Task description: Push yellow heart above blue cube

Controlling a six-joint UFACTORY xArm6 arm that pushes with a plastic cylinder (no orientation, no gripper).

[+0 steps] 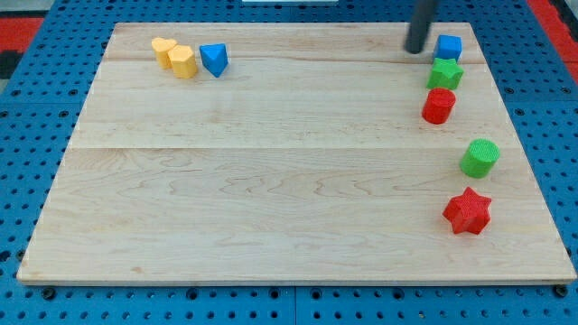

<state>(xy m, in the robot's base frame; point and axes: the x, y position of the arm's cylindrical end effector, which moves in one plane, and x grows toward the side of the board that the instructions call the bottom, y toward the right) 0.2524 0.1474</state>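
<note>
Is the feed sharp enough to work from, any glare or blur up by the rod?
Camera view: even lighting, soft shadows, no glare on the board; blocks crisp. My tip, just left of the blue cube, looks slightly soft. The yellow heart reads clearly at the view's top left.

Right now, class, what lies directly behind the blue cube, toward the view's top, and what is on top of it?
Behind the blue cube only a narrow strip of the wooden board shows; nothing rests on top. My tip stands just to its left. The cube's rear face is hidden.
</note>
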